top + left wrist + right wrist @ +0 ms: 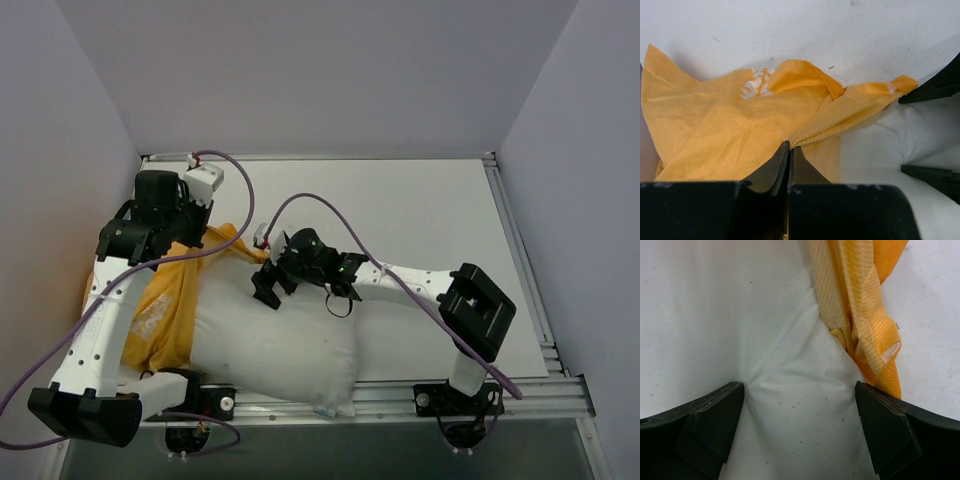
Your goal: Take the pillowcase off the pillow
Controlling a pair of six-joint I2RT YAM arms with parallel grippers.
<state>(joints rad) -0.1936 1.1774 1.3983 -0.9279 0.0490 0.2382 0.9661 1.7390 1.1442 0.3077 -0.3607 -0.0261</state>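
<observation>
The orange-yellow pillowcase is bunched over the left end of the white pillow, which lies along the near edge of the table. My left gripper is shut on a fold of the pillowcase; the cloth pulls taut from its closed tips. My right gripper stands open over the pillow's bare upper face. A twisted strip of the pillowcase runs past its right finger.
The white table stretches behind and to the right of the pillow. Grey walls close in the left, back and right. A metal rail runs along the near edge, with a small blue-and-white tag at the pillow's near corner.
</observation>
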